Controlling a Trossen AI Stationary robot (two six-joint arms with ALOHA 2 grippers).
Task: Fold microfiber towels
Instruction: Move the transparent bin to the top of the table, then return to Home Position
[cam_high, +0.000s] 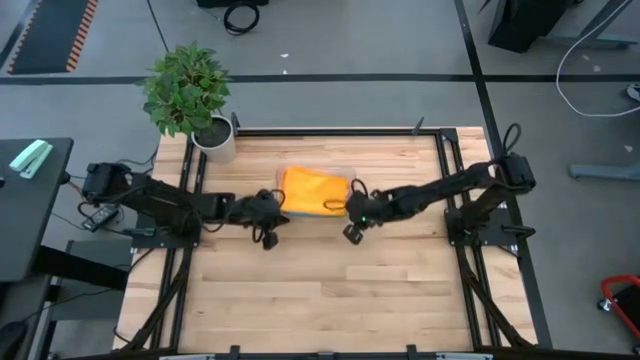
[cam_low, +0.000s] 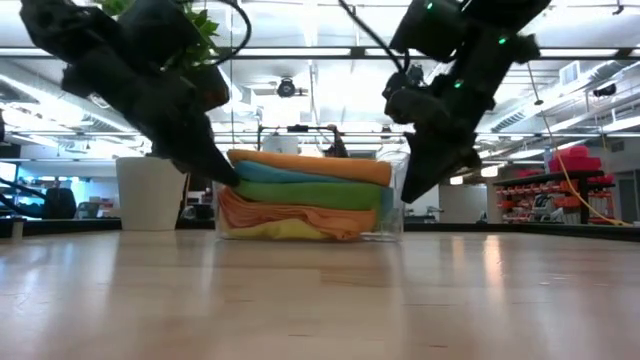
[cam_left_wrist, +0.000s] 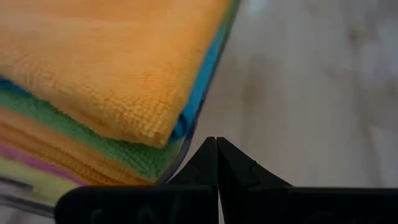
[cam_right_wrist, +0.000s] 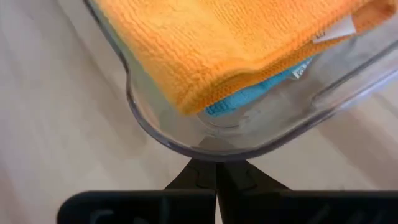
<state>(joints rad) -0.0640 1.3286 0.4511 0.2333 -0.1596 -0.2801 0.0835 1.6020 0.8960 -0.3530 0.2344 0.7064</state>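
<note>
Pale wooden plank tabletop (cam_high: 320, 290), clear plastic bin (cam_right_wrist: 205, 140) at its middle, stack of folded microfiber towels (cam_low: 305, 195) inside, orange on top, then blue, green, orange, pink, yellow, left gripper (cam_high: 268, 240) clenched empty beside bin, right gripper (cam_high: 352, 233) likewise clenched opposite.

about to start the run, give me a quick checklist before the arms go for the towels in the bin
1. Towels stacked in the clear bin: ok, orange towel on top.
2. Left gripper beside the bin, shut and holding nothing: ok.
3. Right gripper at the bin's other side, shut and holding nothing: ok.
4. Grippers open to grasp: not ok.
5. Potted plant away from both arms: ok.
6. All six towels present: cannot tell.
</note>
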